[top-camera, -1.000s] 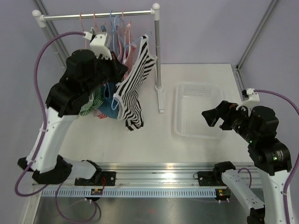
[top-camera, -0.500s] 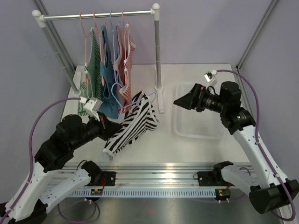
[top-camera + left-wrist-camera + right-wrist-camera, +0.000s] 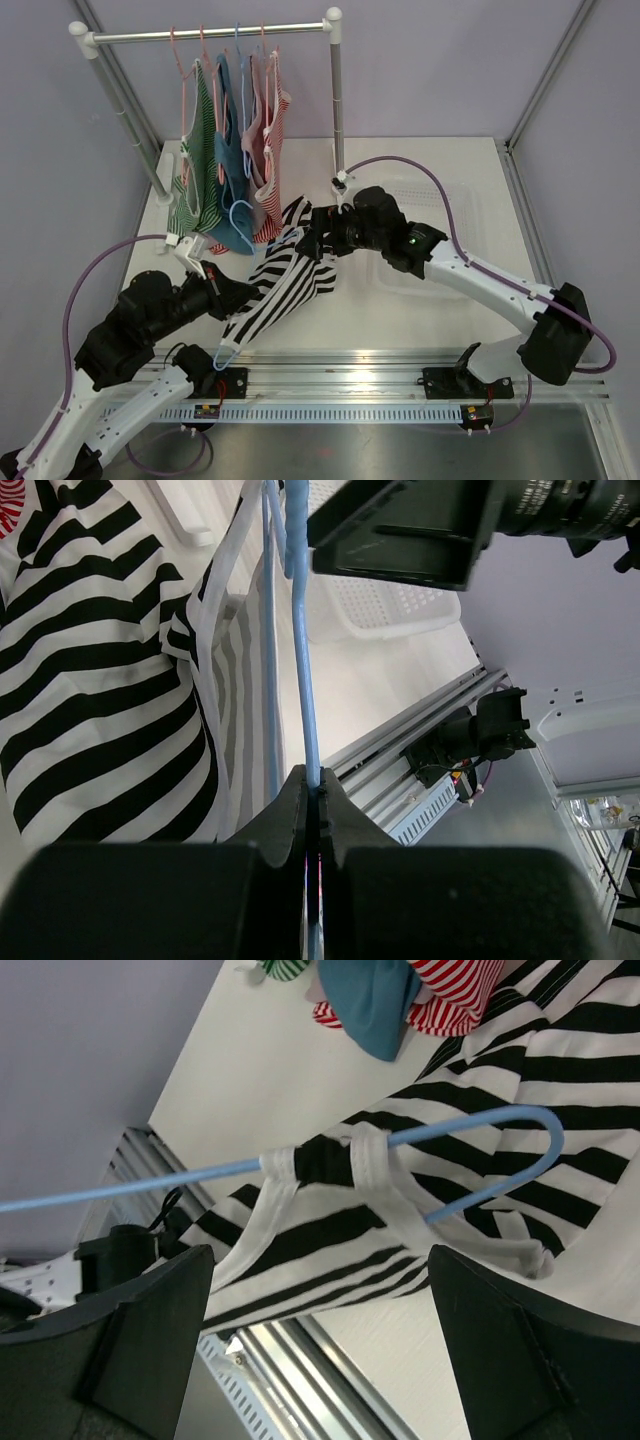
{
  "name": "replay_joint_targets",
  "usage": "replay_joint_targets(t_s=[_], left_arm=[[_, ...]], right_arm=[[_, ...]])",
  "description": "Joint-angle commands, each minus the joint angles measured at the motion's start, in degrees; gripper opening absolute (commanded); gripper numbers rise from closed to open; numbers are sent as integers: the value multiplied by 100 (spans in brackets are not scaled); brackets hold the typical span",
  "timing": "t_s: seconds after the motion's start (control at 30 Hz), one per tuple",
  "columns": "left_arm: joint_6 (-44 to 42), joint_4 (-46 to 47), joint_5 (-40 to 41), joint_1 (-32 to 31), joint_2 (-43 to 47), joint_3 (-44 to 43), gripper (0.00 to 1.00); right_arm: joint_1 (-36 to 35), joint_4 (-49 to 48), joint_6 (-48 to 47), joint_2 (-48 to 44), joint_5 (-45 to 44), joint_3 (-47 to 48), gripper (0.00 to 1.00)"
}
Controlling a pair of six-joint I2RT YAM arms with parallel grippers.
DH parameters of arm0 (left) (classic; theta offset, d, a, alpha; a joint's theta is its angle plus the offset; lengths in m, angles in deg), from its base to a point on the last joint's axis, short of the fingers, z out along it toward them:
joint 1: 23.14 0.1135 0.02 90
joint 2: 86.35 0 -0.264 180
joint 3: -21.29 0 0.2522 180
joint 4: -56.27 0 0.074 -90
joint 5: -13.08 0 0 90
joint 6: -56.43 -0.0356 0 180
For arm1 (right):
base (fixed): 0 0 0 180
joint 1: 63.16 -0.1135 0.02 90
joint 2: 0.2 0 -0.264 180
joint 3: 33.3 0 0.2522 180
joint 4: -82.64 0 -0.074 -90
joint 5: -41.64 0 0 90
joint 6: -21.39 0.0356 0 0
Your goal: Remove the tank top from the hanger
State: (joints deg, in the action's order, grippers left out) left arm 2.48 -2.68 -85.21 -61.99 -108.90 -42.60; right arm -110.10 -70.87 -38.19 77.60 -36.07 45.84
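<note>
**Operator:** From the overhead camera, where had I got the tank top (image 3: 285, 282)?

**Observer:** You had it off the rail (image 3: 210, 34) and low over the table (image 3: 420, 320), at about 7 o'clock from the table's middle. Your left gripper (image 3: 238, 293) was clamped on the hanger (image 3: 226, 352), whose blue loop showed at 6 o'clock from that gripper. Your right gripper (image 3: 306, 243) sat at 2 o'clock from the left one, at the garment's upper end, spread wide and holding nothing. The other tops (image 3: 225, 170) hung at 11 o'clock, and the basket (image 3: 480, 225) lay at 3 o'clock behind the right arm.

**Operator:** And the left wrist camera?

**Observer:** Your fingers (image 3: 285, 815) met tight on the blue wire, which ran up to 12 o'clock. Striped cloth draped along its left side, from 9 to 11 o'clock. One finger of the right gripper hung at 1 o'clock, just beside the wire. Whether it touched, I couldn't tell.

**Operator:** The right wrist?

**Observer:** Its two fingers stood well apart at 7 and 5 o'clock. Beyond them a white-edged strap (image 3: 330, 1160) was wrapped round the wire, and the hanger's bent end sat at 2 o'clock.

**Operator:** So how should I have taken the step?

**Observer:** In my judgement, you needed to close on the strap alone, not the wire. Then you could slide it towards that bend while your left gripper held the hanger steady. Pinching wire with cloth would likely have dragged the whole hanger along, and a jerk could have snagged the strap on the bend.
</note>
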Motion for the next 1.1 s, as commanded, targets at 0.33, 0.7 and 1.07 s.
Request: replay_joint_targets(t_s=[0.33,0.7,1.07], left_arm=[[25,335,-217,-26,-83,-278,0],[-248,-104,56,-26,-198,-454,0],[-371,168,-401,-17,-109,-691,0]], right_arm=[[-131,-149,-773,701,-992,783,39],[-53,370,-1134,473,-2397,677,0],[896,1232,-1284,921,-2348,1284,0]])
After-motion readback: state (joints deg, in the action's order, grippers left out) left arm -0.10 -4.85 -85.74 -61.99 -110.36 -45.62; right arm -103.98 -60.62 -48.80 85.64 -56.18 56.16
